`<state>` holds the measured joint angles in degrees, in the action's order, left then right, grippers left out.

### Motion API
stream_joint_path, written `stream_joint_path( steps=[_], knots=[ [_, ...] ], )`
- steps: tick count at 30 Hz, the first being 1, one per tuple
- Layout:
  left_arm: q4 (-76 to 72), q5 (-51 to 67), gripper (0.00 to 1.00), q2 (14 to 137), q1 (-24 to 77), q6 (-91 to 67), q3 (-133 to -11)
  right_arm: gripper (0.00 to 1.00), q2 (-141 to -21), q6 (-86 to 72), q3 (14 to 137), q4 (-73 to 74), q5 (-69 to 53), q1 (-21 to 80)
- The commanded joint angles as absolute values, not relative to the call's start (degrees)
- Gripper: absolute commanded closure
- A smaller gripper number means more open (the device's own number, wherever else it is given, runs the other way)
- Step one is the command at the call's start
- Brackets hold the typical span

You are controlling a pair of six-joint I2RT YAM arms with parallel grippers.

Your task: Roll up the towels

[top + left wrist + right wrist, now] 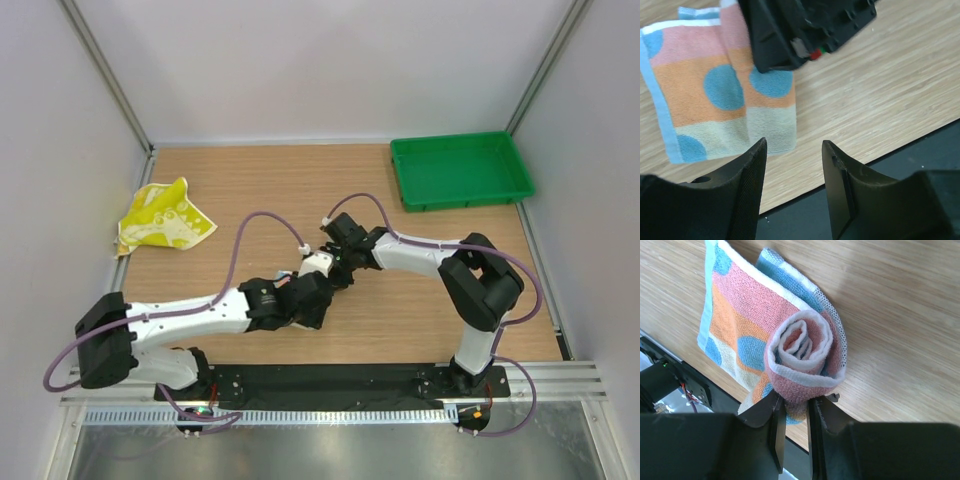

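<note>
Partly rolled, the blue-dotted towel (805, 347) sits pinched in the right gripper (796, 401).

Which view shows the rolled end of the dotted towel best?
The right wrist view: the towel shows its spiral end-on, pinched in the right gripper. The left wrist view shows only its flat part and the side of the roll; the top view hides it beneath the arms.

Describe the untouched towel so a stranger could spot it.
On the wooden table, go to the far left edge, opposite the green tray. The crumpled yellow towel lies there alone; the other towel is pink, orange and blue.
</note>
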<state>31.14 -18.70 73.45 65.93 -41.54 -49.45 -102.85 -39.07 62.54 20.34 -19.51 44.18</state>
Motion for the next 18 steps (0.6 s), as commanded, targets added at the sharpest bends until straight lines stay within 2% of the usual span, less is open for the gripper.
stream_joint_path(
  steps=[1, 10, 18],
  knots=[
    [31.46, -25.40, 0.51, 77.41, 70.12, -41.13, -51.68, 0.87, -103.80, -37.71, 65.04, 25.05, -18.11, 44.74],
    [32.08, -31.20, 0.51, 85.25, 71.46, -42.28, -52.82, 0.87, -103.62, -37.35, 65.39, 25.84, -18.81, 45.00],
    [31.29, -29.98, 0.50, 88.77, 71.46, -42.80, -50.63, 0.87, -104.24, -37.44, 66.62, 26.28, -19.51, 45.09]
  ],
)
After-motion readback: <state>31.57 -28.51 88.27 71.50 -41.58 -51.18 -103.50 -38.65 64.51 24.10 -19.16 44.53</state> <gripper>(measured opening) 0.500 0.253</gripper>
